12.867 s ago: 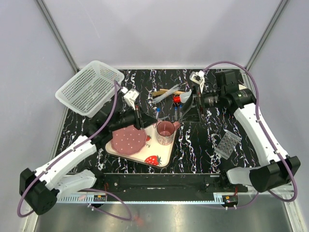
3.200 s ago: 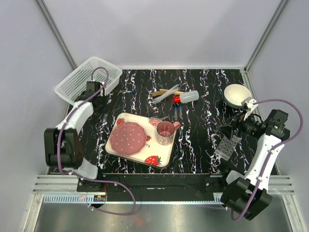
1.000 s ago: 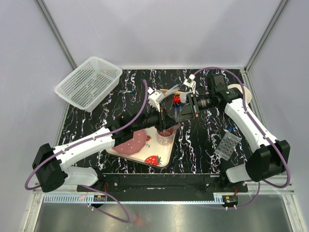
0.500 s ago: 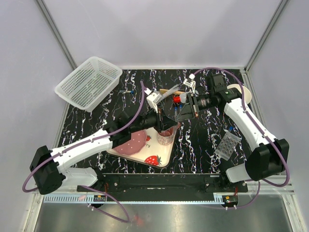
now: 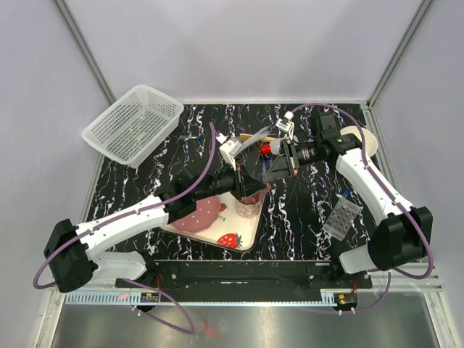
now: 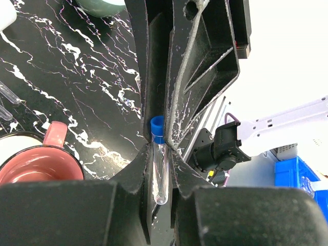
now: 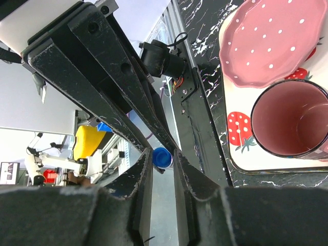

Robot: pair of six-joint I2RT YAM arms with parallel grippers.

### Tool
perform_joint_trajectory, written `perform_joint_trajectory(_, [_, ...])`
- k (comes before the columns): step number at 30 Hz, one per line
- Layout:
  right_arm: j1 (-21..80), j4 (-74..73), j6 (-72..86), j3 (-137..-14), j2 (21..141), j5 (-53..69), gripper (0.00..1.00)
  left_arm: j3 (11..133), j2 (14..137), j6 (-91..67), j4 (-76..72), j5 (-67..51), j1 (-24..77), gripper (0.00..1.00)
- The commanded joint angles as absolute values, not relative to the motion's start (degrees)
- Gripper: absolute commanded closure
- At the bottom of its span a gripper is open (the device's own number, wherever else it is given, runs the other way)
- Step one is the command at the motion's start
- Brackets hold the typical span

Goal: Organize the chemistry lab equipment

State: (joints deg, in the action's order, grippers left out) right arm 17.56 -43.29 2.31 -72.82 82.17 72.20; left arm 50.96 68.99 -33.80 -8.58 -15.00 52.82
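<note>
Clear tube with blue cap [image 6: 159, 174], lower middle of the left wrist frame, glass body pinched in the narrow left gripper [image 6: 160, 154], cap clamped by the right gripper [image 7: 163, 155] (closed onto it), both meeting mid-frame in the top view, just above the pink cup [image 5: 249, 204] on the strawberry-print tray [image 5: 243, 235], black marbled worktop [image 5: 304, 210] beneath

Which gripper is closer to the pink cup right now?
Left. In the top view the left gripper sits over the far rim of the pink cup; the right gripper is just beyond it, both meeting on the blue-capped tube.
</note>
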Motion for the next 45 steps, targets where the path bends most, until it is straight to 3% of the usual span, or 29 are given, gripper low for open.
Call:
perform_joint_trajectory(1, [18.1,-42.2,2.4,-72.9,81.1,73.4,0.86,50.9,67.5,-34.9,-16.3,-16.7,53.3,0.84])
perform_joint_trajectory(10, [14.0,-49.4,-8.4,-74.4,75.9,63.3,0.87,47.7,59.1,-35.2,-13.4,-12.7,53.3,0.39])
perform_joint_trajectory(18, [8.2,-59.8,-21.5,-73.9,70.3,52.3,0.87,43.3,40.1,-27.5,5.3,2.5,50.9,0.02])
perform_joint_trajectory(22, [5.3,-62.7,-31.5,-71.0,64.9,40.7,0.87,43.3,30.2,-22.6,19.9,12.5,50.1,0.01])
perform_joint_trajectory(29, [-1.5,-61.4,-41.4,-61.8,53.7,29.9,0.87,39.3,17.7,-18.5,26.7,24.3,50.1,0.01])
perform_joint_trajectory(38, [-18.2,-53.9,-49.7,-51.2,50.5,31.7,0.87,38.1,22.6,-17.1,26.2,24.3,50.1,0.01])
perform_joint_trajectory(45, [-22.1,-45.0,-50.7,-45.8,52.2,34.8,0.86,38.1,25.0,-16.7,25.8,22.9,50.1,0.01])
